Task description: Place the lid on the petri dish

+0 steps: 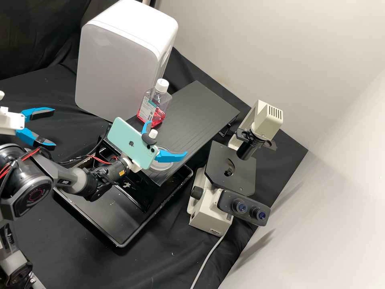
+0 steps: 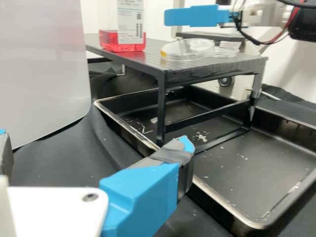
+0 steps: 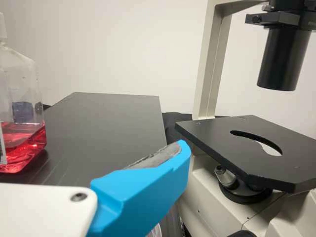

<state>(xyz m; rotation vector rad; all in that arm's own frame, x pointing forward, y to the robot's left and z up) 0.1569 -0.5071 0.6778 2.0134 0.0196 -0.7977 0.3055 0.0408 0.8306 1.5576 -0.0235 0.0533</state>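
Observation:
The clear petri dish point(image 1: 165, 165) point(image 2: 224, 52) lies on the near end of a raised black platform point(image 1: 200, 110). There is a clear lid point(image 2: 188, 47) too; how it sits I cannot tell. My right gripper point(image 1: 158, 141) hovers just above the dish, open wide, nothing between its blue fingers point(image 3: 148, 180). From the left wrist view one of those fingers point(image 2: 197, 15) hangs clear of the lid. At the bench's far left, well away from the dish, my left gripper point(image 1: 42, 127) point(image 2: 93, 143) stands open and empty.
A flask of red liquid point(image 1: 153, 105) point(image 3: 19, 123) stands on the platform behind the dish. A white box point(image 1: 120, 56) rises at the back. The platform stands in a black tray point(image 1: 120, 224). A microscope point(image 1: 236, 176) is to the right.

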